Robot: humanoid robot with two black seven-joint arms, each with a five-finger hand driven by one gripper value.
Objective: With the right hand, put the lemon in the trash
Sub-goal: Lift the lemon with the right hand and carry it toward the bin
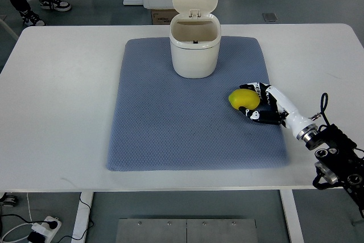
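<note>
A yellow lemon point(243, 99) lies on the blue-grey mat point(170, 118), right of centre. My right hand point(256, 102) comes in from the lower right, and its black-and-white fingers point(253, 86) curl around the lemon's right side, touching it on the mat. A cream trash bin point(194, 49) with its lid flipped open stands at the mat's far edge, up and left of the lemon. Its inside looks empty. The left arm does not show.
The mat lies on a white table point(57, 112). A person's legs and shoes point(40, 4) stand on the floor beyond the table's far left corner. A power strip point(42, 229) lies on the floor at lower left.
</note>
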